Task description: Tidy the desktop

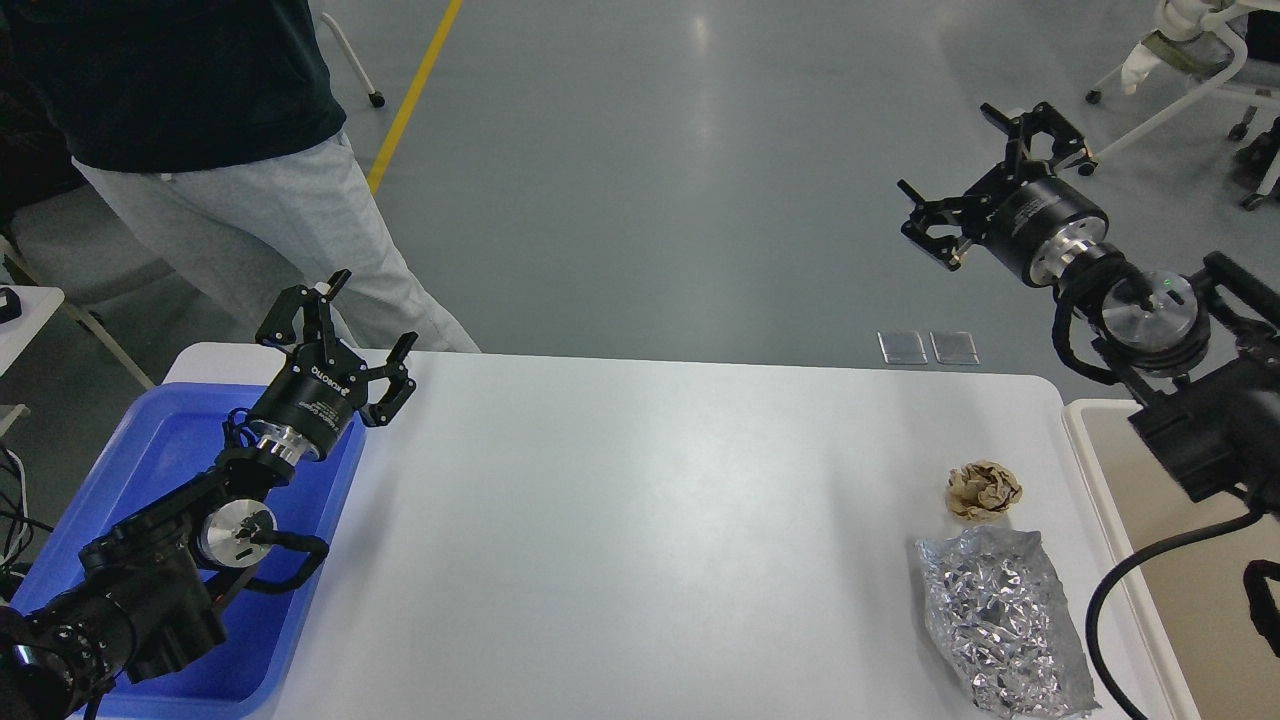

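The white desktop [640, 520] fills the lower middle of the head view. A crumpled brown paper ball [983, 489] lies near its right edge, with a crinkled sheet of silver foil [1000, 620] just in front of it. My left gripper [345, 318] is open and empty, held above the desktop's far left corner beside the blue tray. My right gripper [975, 165] is open and empty, raised high beyond the desktop's far right corner, well above and behind the paper ball.
A blue plastic tray [150, 470] sits at the left under my left arm. A beige bin [1200, 560] stands off the right edge. A person in grey trousers [270, 220] stands behind the left corner. A wheeled chair [1190, 80] is at far right.
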Tool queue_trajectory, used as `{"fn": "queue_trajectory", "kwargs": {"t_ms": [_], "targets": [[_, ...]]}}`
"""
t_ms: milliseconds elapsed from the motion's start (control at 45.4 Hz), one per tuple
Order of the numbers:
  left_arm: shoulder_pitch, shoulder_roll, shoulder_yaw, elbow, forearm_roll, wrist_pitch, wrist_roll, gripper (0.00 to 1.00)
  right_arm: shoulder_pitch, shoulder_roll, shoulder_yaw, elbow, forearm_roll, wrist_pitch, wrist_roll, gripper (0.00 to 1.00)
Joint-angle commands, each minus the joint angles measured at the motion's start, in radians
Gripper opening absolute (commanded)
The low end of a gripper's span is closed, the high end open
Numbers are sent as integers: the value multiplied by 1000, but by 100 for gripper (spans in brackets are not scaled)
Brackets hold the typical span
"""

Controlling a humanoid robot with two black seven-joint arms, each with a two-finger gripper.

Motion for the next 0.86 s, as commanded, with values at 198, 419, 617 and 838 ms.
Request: {"fn": "queue_trajectory", "kwargs": {"t_ms": [198,419,617,838], "targets": [[0,0,0,1,0,0,0,100,-162,114,43,-3,-3,63,39,100],[0,0,0,0,0,0,0,100,-245,131,43,0,-6,117,80,100],[0,0,0,0,0,0,0,100,-292,134,36,0,-9,151,105,100],[0,0,0,0,0,0,0,100,-303,154,23,-1,-15,151,105,100]]}}
